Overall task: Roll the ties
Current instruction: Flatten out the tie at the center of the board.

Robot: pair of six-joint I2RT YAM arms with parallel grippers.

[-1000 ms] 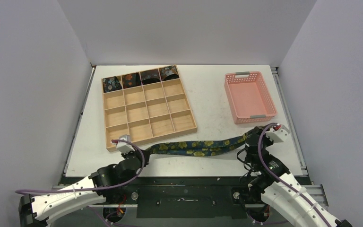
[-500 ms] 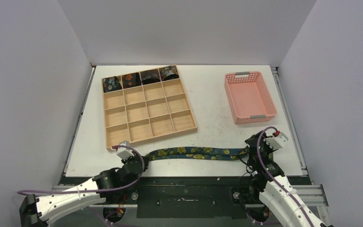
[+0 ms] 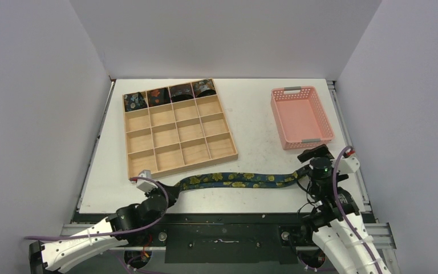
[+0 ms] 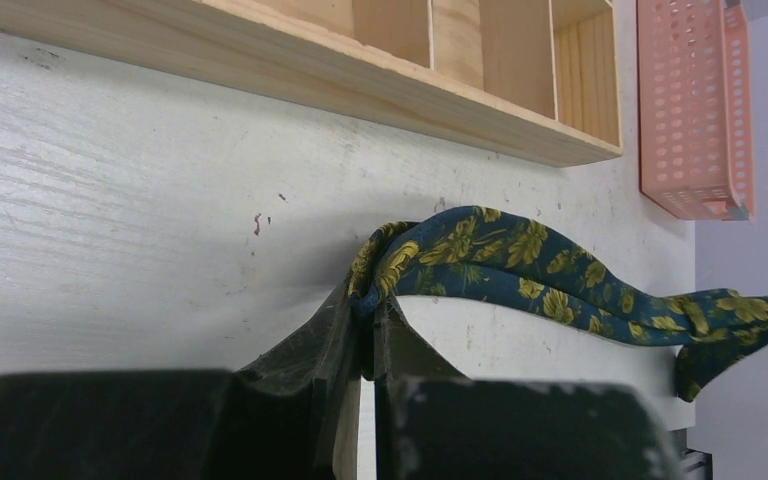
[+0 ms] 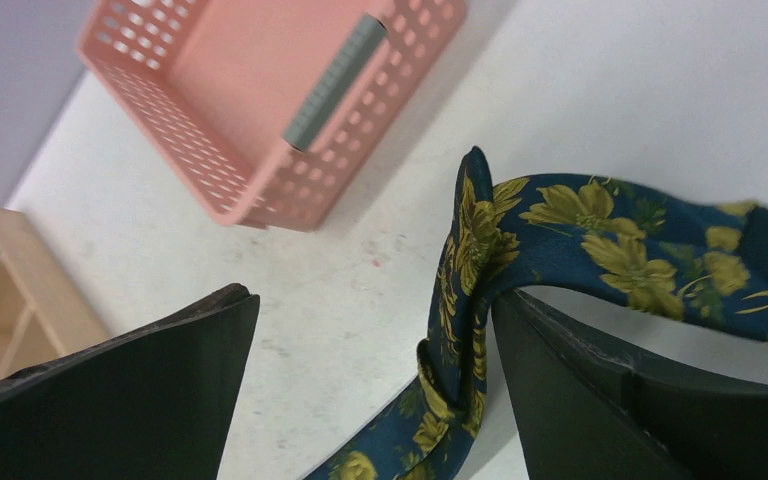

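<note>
Pinched together, the left gripper (image 4: 367, 308) clamps one end of a dark navy tie (image 4: 520, 265) printed with yellow flowers, at the near left of the table (image 3: 256, 137). The cloth bunches into a small fold just where the fingers close on it. From there the tie runs rightward as a long narrow strip, roughly along the near edge, to the right gripper (image 5: 375, 300).

That gripper's fingers stand wide apart. A stretch of the tie short of its other end stands on edge between them, folded over and leaning against the right-hand finger, so it seems to rest there and is not gripped.

A second ago the strip was already stretched fairly straight between the grippers. Since then the right gripper has opened and the left gripper has drawn slightly nearer. The tie now lies about as long as before, with a gentle wave left in it.

Beyond the tie on the far left sits a wooden tray (image 3: 182, 165) of square compartments. Its far row holds four rolled ties (image 3: 174, 92). A pink basket (image 3: 278, 117) sits at the far right, with no tie showing inside.

This looks like the laying-out step: the strip is nearly straight, and rolling has not begun.
</note>
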